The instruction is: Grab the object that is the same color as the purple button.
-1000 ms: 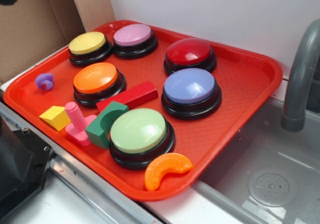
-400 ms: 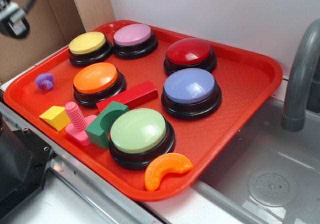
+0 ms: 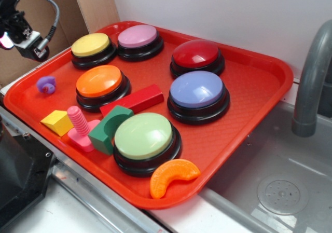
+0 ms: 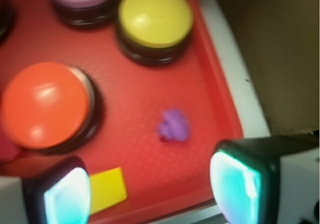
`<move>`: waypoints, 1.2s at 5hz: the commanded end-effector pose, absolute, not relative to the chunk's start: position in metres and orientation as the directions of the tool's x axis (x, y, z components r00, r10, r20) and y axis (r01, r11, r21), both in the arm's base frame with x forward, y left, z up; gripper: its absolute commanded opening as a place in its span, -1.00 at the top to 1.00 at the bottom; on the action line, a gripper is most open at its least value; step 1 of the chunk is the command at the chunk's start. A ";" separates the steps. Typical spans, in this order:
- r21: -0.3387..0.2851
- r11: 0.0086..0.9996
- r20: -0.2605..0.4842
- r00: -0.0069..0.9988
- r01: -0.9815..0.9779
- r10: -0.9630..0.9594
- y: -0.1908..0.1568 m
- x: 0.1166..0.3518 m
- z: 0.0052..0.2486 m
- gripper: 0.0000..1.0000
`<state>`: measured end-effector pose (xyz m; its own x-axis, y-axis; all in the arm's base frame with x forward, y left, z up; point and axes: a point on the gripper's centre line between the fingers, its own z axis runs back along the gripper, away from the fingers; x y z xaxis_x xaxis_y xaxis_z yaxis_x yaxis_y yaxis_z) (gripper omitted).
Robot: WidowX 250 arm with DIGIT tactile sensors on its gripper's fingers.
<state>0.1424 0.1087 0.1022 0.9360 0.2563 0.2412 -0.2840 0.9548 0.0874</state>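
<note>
The small purple knobbly object [image 3: 46,84] lies near the left rim of the red tray [image 3: 249,72], left of the orange button [image 3: 99,82]. The purple button [image 3: 197,89] sits mid-tray on the right. My gripper [image 3: 26,38] hangs in the air up and to the left of the object, over the tray's left edge. In the wrist view, which is blurred, the purple object [image 4: 174,125] lies on the tray ahead of my gripper [image 4: 150,191]. The jaws are open and wide apart, with nothing between them.
Yellow [image 3: 91,45], pink [image 3: 137,36], red [image 3: 197,54] and green [image 3: 143,136] buttons stand on the tray. A yellow wedge [image 3: 57,122], pink screw toy [image 3: 79,127], green arch [image 3: 110,129], red block [image 3: 136,100] and orange slice [image 3: 173,176] lie in front. Cardboard stands left, a sink with faucet [image 3: 311,77] right.
My gripper has come into the exterior view from the upper left corner and moved down and to the right, toward the tray's left edge. The things on the tray have not moved.
</note>
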 end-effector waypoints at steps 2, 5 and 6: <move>0.181 0.890 0.179 0.904 -0.419 0.389 0.134 0.156 0.039 -1.00; 0.155 0.861 0.225 0.866 -0.485 0.447 0.147 0.156 0.028 1.00; 0.151 0.859 0.228 0.863 -0.489 0.451 0.149 0.156 0.029 1.00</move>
<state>0.1567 0.1396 0.0192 0.8717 0.4521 0.1892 -0.4799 0.8657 0.1423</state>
